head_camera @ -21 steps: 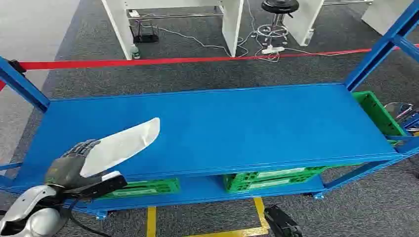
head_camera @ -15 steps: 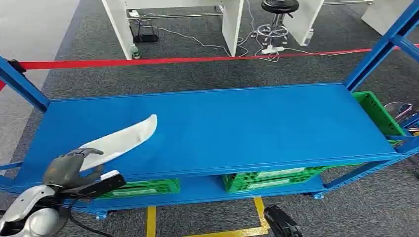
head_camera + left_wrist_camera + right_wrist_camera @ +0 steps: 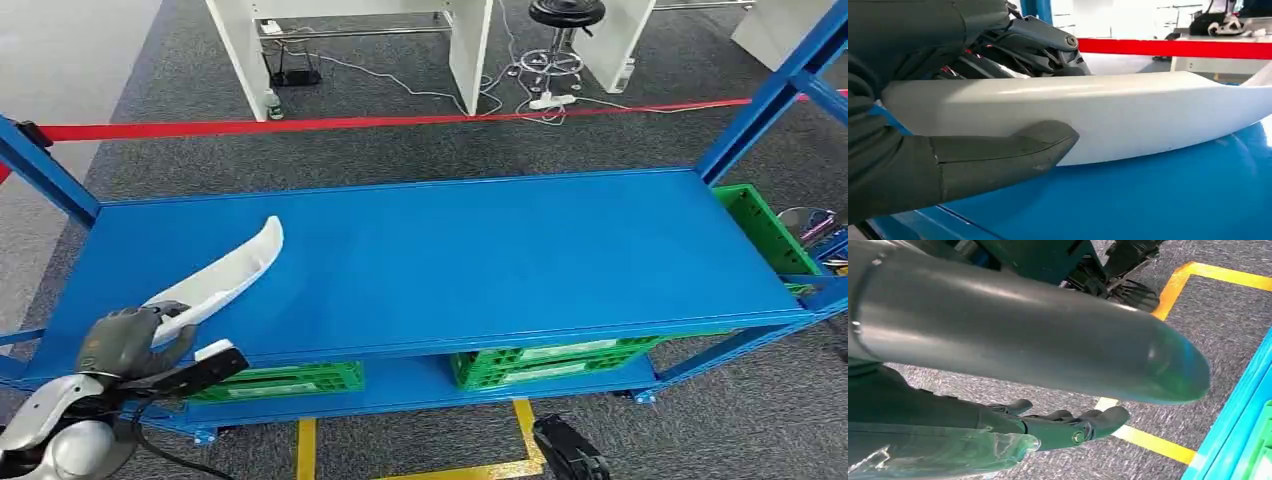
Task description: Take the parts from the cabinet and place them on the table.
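White curved part (image 3: 225, 276), long, smooth and tapering to a rounded tip, angled above the near left corner of the blue shelf (image 3: 480, 250), wide bare surface to its right. Gripped at its near end by left hand (image 3: 128, 342). Right hand (image 3: 1068, 427) hanging loosely curled, holding nothing, over carpet.

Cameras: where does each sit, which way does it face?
Head view: high on the body, looking down on the blue metal shelf top; left hand holds the long curved white plastic part.
Left wrist view: behind the left hand, along the part.
Right wrist view: hanging arm, facing grey carpet; right hand empty.
Head and left wrist share part and shelf.
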